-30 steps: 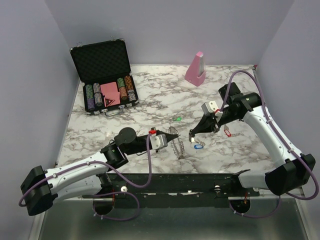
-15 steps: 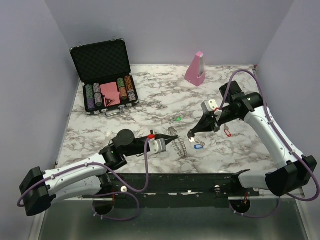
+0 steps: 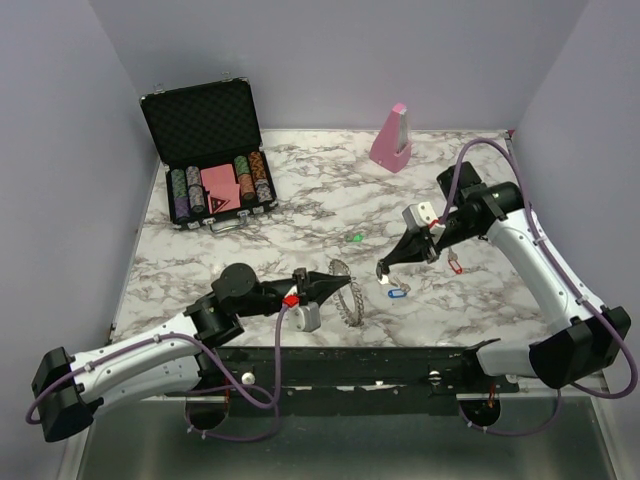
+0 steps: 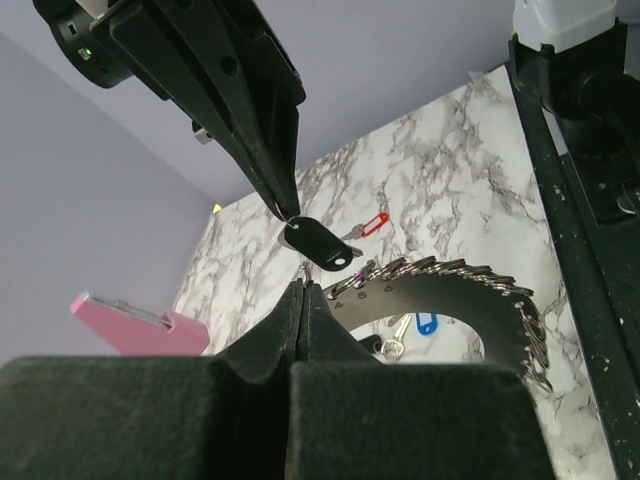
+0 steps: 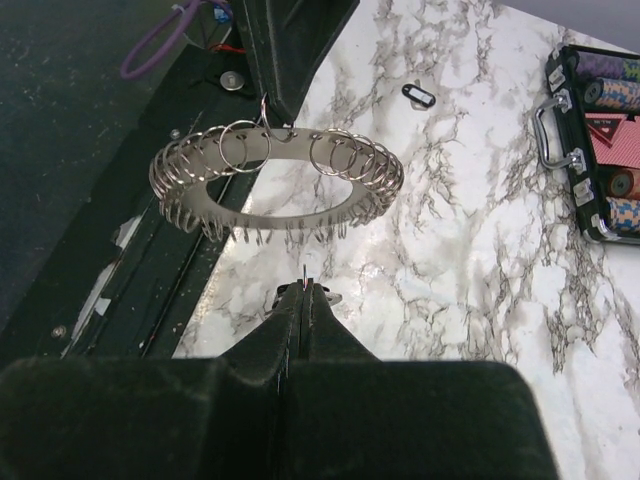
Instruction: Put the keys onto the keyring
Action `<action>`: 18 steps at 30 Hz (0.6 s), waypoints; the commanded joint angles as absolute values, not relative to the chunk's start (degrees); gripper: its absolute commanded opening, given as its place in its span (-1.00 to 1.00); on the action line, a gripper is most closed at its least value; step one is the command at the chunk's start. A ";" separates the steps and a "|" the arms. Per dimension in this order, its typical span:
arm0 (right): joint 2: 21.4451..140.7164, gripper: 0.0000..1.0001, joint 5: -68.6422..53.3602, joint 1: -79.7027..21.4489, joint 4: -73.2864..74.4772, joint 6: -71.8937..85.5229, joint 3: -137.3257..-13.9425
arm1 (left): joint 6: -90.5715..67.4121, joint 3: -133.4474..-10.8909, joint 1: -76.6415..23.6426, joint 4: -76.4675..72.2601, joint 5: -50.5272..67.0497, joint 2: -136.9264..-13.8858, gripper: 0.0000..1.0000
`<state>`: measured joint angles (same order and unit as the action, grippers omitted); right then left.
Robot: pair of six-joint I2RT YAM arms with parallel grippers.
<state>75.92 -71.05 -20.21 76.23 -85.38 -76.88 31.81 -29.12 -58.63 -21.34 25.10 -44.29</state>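
Left hand (image 4: 303, 290) clamped on keyring (image 5: 300, 212) — right hand (image 4: 285, 208) just ahead pinches black-tagged key (image 4: 318, 244) — blue key (image 4: 426, 324) on desk (image 4: 450, 200) beyond.

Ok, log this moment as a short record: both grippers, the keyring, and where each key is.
left gripper: shut on the keyring, pinched at its rim
right gripper: shut on the black key
black key: hangs from the fingertips close to the keyring's rim; contact cannot be told
loose on the table: blue key, red key, green key
task: black key not visibly threaded yet
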 commanded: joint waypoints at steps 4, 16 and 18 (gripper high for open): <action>76.99 -0.99 -72.60 -20.57 81.39 -87.01 -77.61 | 37.26 -31.20 -58.98 -20.83 26.37 -45.79 -1.00; 77.78 -0.99 -72.95 -20.65 81.39 -87.19 -79.10 | 20.67 -31.90 -59.06 -27.15 17.67 -49.22 -1.00; 78.05 -0.99 -72.60 -20.92 81.39 -87.10 -79.45 | 17.25 -31.90 -59.06 -28.21 16.09 -49.48 -1.00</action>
<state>77.28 -71.33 -20.23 76.42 -86.04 -77.23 26.00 -29.56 -58.65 -22.55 20.73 -49.30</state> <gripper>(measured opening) 0.008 0.006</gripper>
